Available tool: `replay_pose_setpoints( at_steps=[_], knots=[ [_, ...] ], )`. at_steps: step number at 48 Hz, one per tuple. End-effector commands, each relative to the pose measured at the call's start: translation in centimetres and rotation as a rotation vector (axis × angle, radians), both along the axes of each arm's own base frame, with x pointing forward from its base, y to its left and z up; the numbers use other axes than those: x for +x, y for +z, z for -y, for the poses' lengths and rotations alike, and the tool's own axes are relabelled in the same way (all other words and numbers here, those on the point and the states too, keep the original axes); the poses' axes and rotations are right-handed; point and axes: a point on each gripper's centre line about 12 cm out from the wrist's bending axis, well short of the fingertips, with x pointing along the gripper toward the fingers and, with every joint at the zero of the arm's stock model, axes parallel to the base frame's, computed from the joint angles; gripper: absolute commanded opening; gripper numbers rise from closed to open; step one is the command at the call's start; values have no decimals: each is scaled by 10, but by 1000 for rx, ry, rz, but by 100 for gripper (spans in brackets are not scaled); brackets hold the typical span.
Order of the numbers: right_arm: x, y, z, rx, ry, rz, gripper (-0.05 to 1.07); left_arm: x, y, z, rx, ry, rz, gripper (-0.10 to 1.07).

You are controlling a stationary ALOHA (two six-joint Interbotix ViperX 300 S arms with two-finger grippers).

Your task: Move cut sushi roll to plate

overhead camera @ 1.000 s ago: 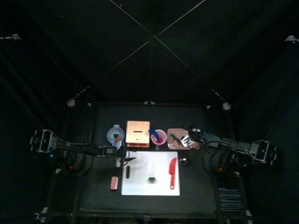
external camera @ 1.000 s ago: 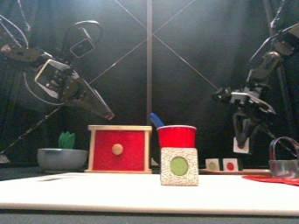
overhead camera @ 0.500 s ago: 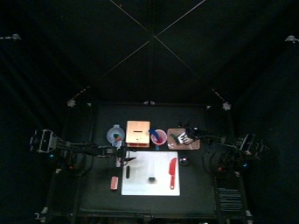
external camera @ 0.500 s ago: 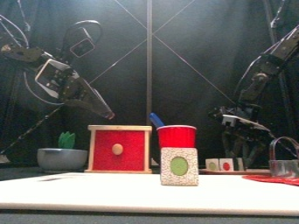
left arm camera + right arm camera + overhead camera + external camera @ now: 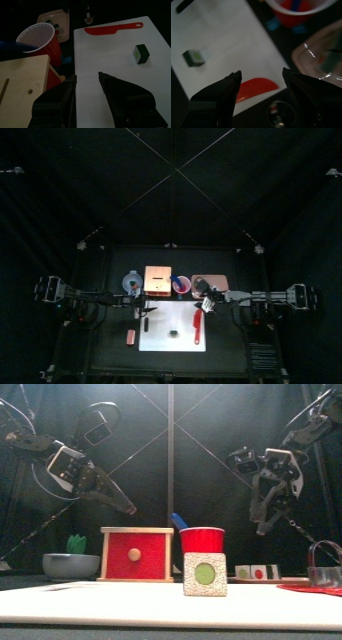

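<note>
One small dark sushi piece (image 5: 174,333) lies on the white cutting board (image 5: 163,316). It stands near and large in the front view (image 5: 203,574) and shows in the left wrist view (image 5: 140,53) and the right wrist view (image 5: 194,57). The pinkish-brown plate (image 5: 210,283) sits behind the board's right corner and shows in the right wrist view (image 5: 319,52). My right gripper (image 5: 207,304) is open and empty, raised (image 5: 265,526) over the board's right edge, between plate and knife. My left gripper (image 5: 142,303) is open and empty (image 5: 128,511), hanging over the board's left rear edge.
A red-handled knife (image 5: 198,324) lies along the board's right side. A red cup (image 5: 182,284), a wooden box with a red drawer and a blue-grey dish (image 5: 131,281) stand in a row behind the board. A small pink block (image 5: 131,335) lies left of the board.
My right gripper has left the plate area, swung towards the board's right edge and risen. The left arm has barely moved.
</note>
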Motion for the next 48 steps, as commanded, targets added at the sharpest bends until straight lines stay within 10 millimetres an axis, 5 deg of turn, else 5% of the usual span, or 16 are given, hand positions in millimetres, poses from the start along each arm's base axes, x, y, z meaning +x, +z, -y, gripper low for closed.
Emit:
replay_pose_setpoints(
  at_steps=[1,12,31,38,48],
  knots=[
    [27,10,-20,-1,59,31,96,5,8,-2,-3,9,28,80],
    [73,-11,-70,-34,186,-48,96,2,4,-2,-17,20,10,80],
    [101,-34,-88,-63,224,-101,94,2,5,-2,-23,24,12,80],
    [104,-48,-87,-69,223,-128,79,0,5,-2,-24,25,13,80],
    [105,-40,-85,-77,222,-105,44,-3,2,-3,-32,34,3,80]
  ],
)
